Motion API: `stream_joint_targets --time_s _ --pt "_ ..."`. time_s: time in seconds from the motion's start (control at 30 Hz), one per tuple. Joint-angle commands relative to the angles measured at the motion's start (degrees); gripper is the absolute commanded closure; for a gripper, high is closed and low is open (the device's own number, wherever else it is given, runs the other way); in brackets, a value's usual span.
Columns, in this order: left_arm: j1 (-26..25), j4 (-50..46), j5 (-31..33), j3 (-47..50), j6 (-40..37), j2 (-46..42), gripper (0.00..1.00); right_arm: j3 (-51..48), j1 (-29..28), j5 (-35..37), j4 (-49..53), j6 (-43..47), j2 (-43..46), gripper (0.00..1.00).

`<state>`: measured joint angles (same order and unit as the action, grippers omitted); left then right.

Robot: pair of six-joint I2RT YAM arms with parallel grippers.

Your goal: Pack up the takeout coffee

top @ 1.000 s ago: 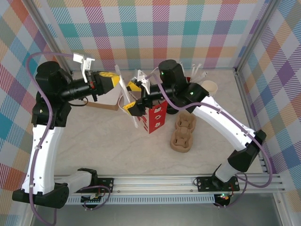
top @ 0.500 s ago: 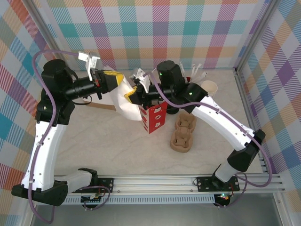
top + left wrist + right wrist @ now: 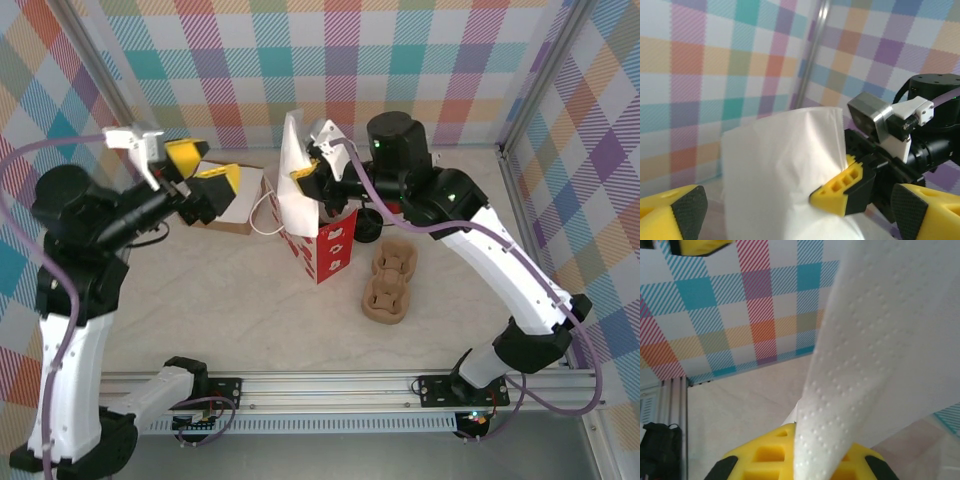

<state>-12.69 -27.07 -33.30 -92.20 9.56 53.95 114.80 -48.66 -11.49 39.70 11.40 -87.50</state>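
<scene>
Packing looks partway, my guess: the white napkin (image 3: pixel 293 190) hangs over the red paper bag (image 3: pixel 330 255) at frame centre, not in yet. The takeout coffee (image 3: pixel 366 228) seems to be the dark-lidded shape just right of the bag, half under my right arm, unbagged. My left gripper (image 3: pixel 198 172), upper left: jaws wide, empty. My right gripper (image 3: pixel 301 178), centre: clamped on the napkin.

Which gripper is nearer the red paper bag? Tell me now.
Right. The right gripper hangs just above the red paper bag, shut on a white napkin; the left gripper stands open, well off to the bag's left.
</scene>
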Motion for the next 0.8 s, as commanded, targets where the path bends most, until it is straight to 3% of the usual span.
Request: stream_joint_targets --time_s 0.0,0.4,0.77 --pt "-0.9 -2.0 11.1 4.3 -0.5 -5.1 0.00 5.7 1.1 2.3 6.6 5.1 -2.0 1.00" --pt "-0.8 -7.3 27.5 27.0 3.7 -18.5 0.00 20.1 8.2 -7.5 18.9 15.0 -14.1 1.00" --pt "-0.9 -9.5 30.8 29.9 3.7 -21.1 0.00 23.2 11.1 -11.6 26.0 19.0 -24.3 1.00"
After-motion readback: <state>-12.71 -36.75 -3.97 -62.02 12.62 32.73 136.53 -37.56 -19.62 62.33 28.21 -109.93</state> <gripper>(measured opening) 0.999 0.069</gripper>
